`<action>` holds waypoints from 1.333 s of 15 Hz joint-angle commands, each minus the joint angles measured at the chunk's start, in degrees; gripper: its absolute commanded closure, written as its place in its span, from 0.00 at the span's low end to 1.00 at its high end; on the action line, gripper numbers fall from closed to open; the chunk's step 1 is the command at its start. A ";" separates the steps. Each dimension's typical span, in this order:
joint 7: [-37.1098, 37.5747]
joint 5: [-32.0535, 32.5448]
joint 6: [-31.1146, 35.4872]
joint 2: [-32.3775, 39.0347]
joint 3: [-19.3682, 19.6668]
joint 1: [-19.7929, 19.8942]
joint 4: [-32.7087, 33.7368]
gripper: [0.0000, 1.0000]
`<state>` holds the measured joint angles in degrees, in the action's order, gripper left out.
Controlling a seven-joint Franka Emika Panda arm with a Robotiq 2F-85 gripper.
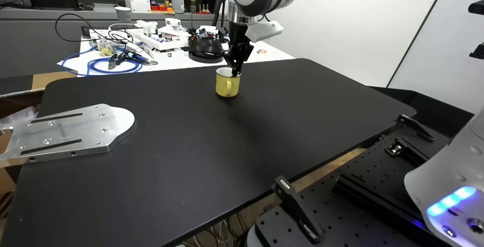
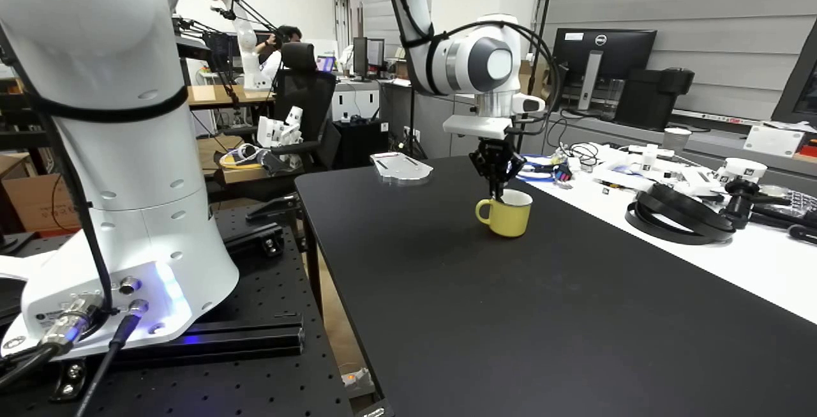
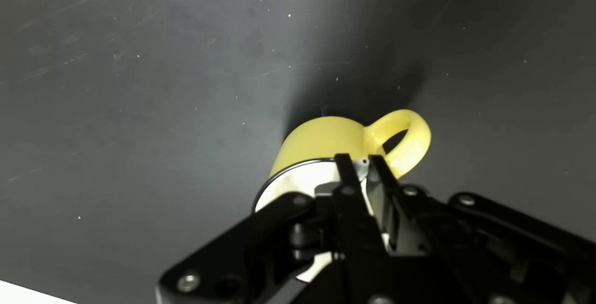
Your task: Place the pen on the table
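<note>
The yellow cup point(image 1: 222, 85) stands upright on the black table point(image 1: 181, 163), also seen in an exterior view point(image 2: 514, 219) with its handle on the near side of my gripper. My gripper point(image 1: 236, 73) points down at the cup's rim, close to the handle; it also shows in an exterior view point(image 2: 497, 193). In the wrist view, my fingertips point(image 3: 359, 158) are close together over the cup point(image 3: 319, 137). A small grey end with a dark dot, seemingly the end of the pen point(image 3: 362, 163), sits between them. The rest of the pen is hidden by fingers and cup.
A flat silver metal plate point(image 1: 81, 128) lies at one end of the table; it also shows in an exterior view point(image 2: 402, 166). A white cluttered table point(image 2: 766, 276) with cables and parts adjoins the black table's long edge. The robot's base point(image 2: 127, 238) stands across from it.
</note>
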<state>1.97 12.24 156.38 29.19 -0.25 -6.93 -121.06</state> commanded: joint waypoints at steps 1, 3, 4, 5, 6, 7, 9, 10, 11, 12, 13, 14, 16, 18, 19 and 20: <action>-0.69 -2.39 -3.54 -2.03 -0.17 0.95 0.43 0.97; -0.42 -3.54 -5.82 -3.43 -0.08 1.22 0.83 0.97; -0.54 -4.04 -7.18 -4.18 -0.16 1.43 1.07 0.97; -0.56 -4.52 -8.49 -5.17 -0.25 1.65 1.20 0.97; -0.55 -4.98 -9.74 -6.14 -0.31 1.82 1.34 0.97; -0.53 -5.32 -10.98 -7.41 -0.38 1.96 1.24 0.97; -0.27 -5.66 -13.33 -10.19 -0.35 2.02 0.71 0.97; -0.28 -5.72 -14.33 -11.61 -0.43 2.10 0.32 0.97; 0.05 -5.41 -15.42 -13.36 -0.30 1.98 -0.43 0.97; 0.27 -5.07 -16.37 -14.93 -0.22 1.91 -1.17 0.97; 0.37 -4.99 -17.01 -16.50 -0.25 1.97 -2.14 0.97; 0.53 -4.86 -17.46 -18.06 -0.23 2.04 -3.28 0.97; 0.70 -4.78 -17.06 -20.70 -0.25 2.28 -6.24 0.97; 0.73 -4.73 -15.51 -22.59 -0.25 2.60 -9.59 0.97; 0.78 -4.75 -14.84 -23.11 -0.25 2.77 -11.20 0.97; 0.75 -4.85 -14.16 -23.52 -0.26 2.95 -12.64 0.97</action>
<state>1.87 7.41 140.13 8.84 -0.24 -4.88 -128.28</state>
